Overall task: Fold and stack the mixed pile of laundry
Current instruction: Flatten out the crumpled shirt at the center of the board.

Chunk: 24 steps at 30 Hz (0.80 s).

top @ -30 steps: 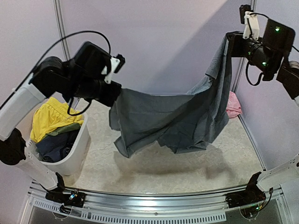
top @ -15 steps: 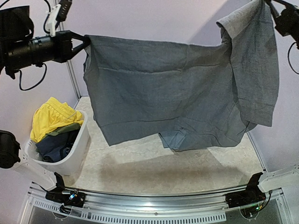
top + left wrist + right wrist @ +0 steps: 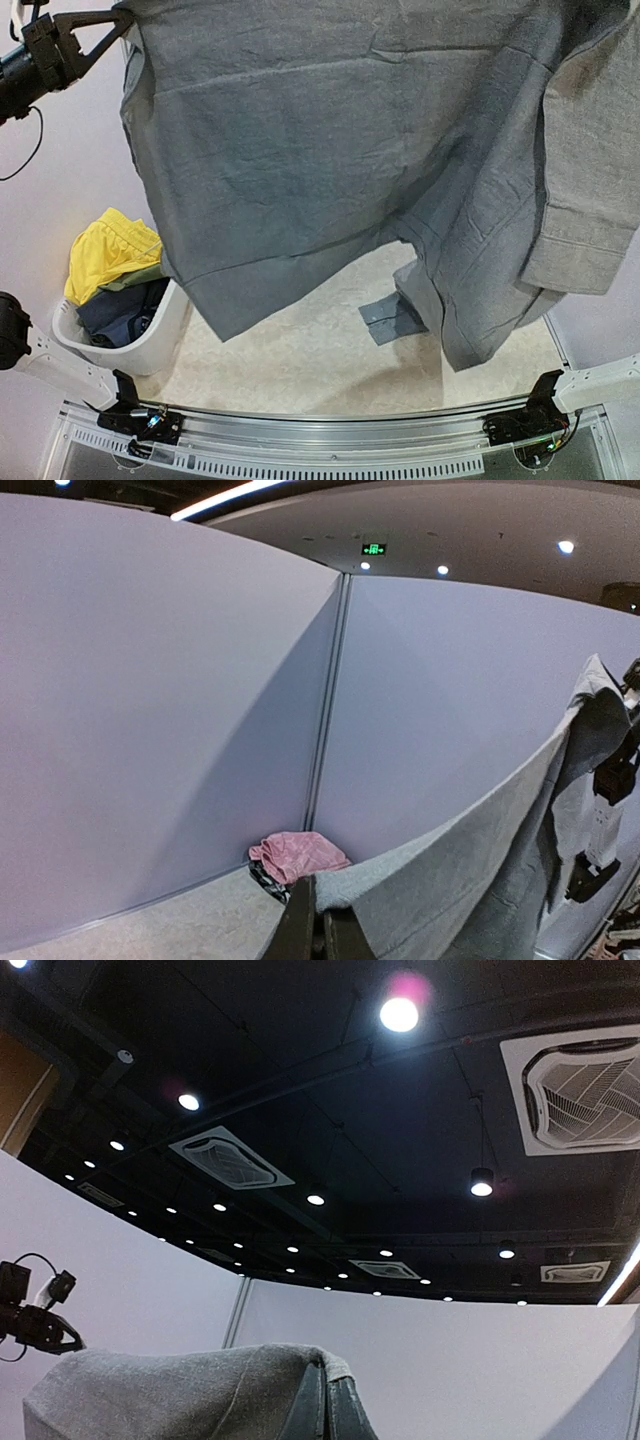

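Note:
The large grey long-sleeved shirt (image 3: 340,150) hangs spread wide and high above the table, filling most of the top view. My left gripper (image 3: 124,16) is shut on its upper left corner; the left wrist view shows the hem pinched between the closed fingers (image 3: 322,925). My right gripper (image 3: 330,1410) is shut on the other upper corner (image 3: 200,1390) and is out of the top view. One cuff (image 3: 392,320) rests on the table. Yellow shorts (image 3: 105,250), an olive piece (image 3: 135,280) and dark blue items (image 3: 120,310) lie in the tub. A pink piece (image 3: 300,852) sits in the far corner.
The white plastic tub (image 3: 150,345) stands at the table's left near side. Booth walls (image 3: 200,730) close in the back and sides. The metal rail (image 3: 320,440) with both arm bases runs along the near edge.
Both grippers have risen and moved apart, lifting the grey shirt from a sagging drape to a wide hanging sheet close to the camera. The right arm has left the top view.

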Tool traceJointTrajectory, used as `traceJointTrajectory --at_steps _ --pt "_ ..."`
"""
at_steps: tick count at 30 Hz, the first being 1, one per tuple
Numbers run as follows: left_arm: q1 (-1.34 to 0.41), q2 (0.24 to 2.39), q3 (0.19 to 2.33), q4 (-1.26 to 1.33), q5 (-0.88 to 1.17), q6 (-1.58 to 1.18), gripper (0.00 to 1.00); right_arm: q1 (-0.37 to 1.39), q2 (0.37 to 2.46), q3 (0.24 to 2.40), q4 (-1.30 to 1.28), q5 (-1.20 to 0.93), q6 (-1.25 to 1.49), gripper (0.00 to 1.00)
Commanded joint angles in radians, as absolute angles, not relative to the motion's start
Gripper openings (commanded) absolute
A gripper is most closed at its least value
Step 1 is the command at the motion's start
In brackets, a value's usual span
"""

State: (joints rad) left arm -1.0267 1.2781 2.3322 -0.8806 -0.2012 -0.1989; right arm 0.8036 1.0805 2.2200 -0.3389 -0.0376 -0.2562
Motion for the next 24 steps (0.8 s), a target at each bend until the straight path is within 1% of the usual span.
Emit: traceJointTrajectory --at_steps 1,4,6,9,13,16,21,24 --pt "-1.01 1.385 2.412 -0.785 -0.271 -0.117 0.0 0.797 1.199 2.222 -0.158 0.045 -0.385 0.0" --pt "-1.0 1.455 2.526 -0.794 -0.269 -0.09 0.0 0.797 1.264 2.24 -0.076 0.033 -0.472 0.0" --pt "-0.998 1.463 2.559 -0.802 -0.268 -0.091 0.0 0.797 1.294 2.278 -0.069 0.021 -0.473 0.0" --pt "-0.998 1.4 2.484 -0.775 -0.254 -0.115 0.0 0.798 1.291 2.295 -0.079 -0.032 -0.433 0.0" --pt "-0.997 1.276 2.333 -0.677 -0.198 -0.167 0.0 0.797 1.24 2.295 -0.083 -0.091 -0.336 0.0" --pt "-0.998 1.215 2.274 -0.614 -0.165 -0.195 0.0 0.797 1.197 2.296 -0.064 -0.119 -0.272 0.0" --pt "-0.998 1.202 2.285 -0.567 -0.116 -0.208 0.0 0.797 1.154 2.3 -0.021 -0.13 -0.231 0.0" --pt "-0.997 1.259 2.363 -0.545 -0.065 -0.204 0.0 0.797 1.166 2.351 -0.008 -0.155 -0.226 0.0"
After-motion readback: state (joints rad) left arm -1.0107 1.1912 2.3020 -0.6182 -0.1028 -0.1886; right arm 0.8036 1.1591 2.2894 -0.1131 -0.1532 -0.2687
